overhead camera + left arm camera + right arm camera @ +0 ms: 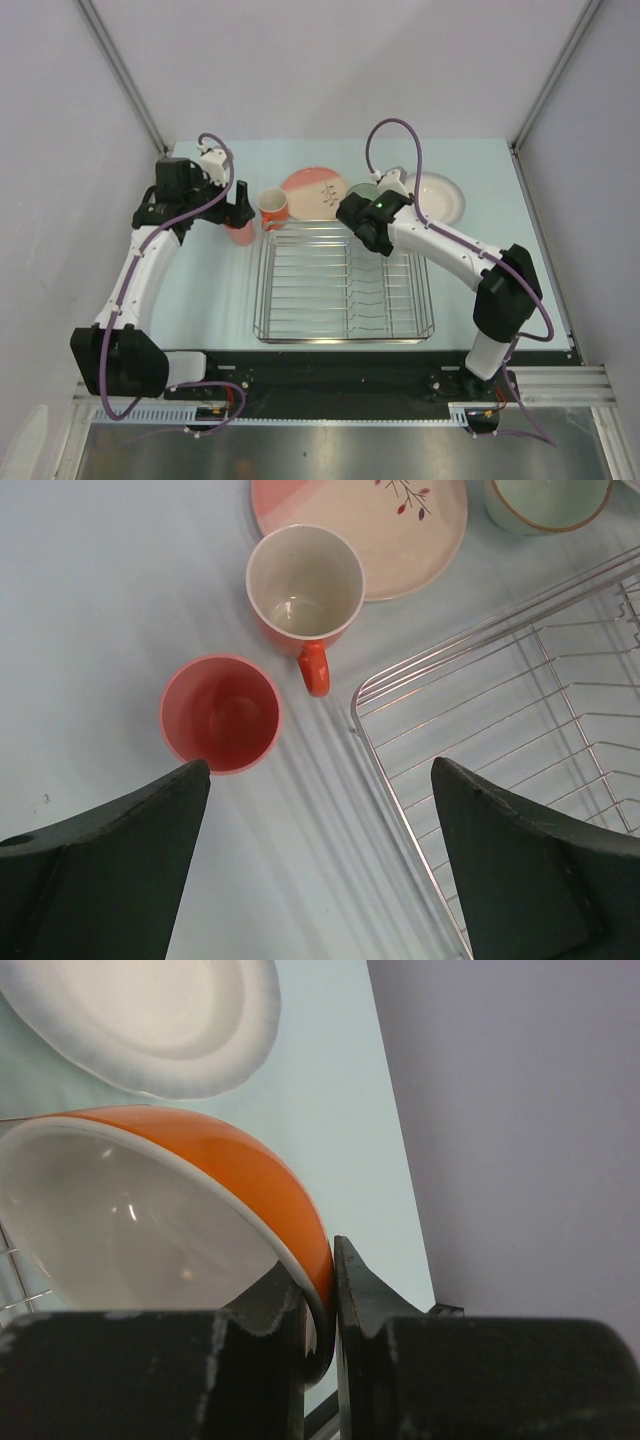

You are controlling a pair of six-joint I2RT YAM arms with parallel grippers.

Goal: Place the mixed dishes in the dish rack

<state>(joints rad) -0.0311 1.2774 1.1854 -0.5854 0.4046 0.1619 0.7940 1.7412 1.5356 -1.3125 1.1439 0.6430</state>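
Dark fingers of my right gripper fill the foreground of the right wrist view, pinched on the rim of the orange bowl, one finger inside the white interior and one on the orange wall. The bowl hangs tilted on edge. A few wires show at the frame's left margin, and the top view places the wrist over the far right part of the dish rack. I cannot tell whether the bowl touches the wires. The white shallow plate lies on the table beyond it.

My left gripper hovers with its jaws wide apart and nothing between them. Below it stand the pink tumbler and, near it, the orange mug. The pink-and-cream plate and pale green bowl lie farther off, and none of these is in the rack.

Hazards, as I judge them:
- A narrow rim pinch on glazed ware may let the bowl pivot or slip.
- Released off the tines, the bowl could roll flat.
- The right wrist works near the pale green bowl and might nudge it.
- A misaligned left descent could push the tumbler into the mug.
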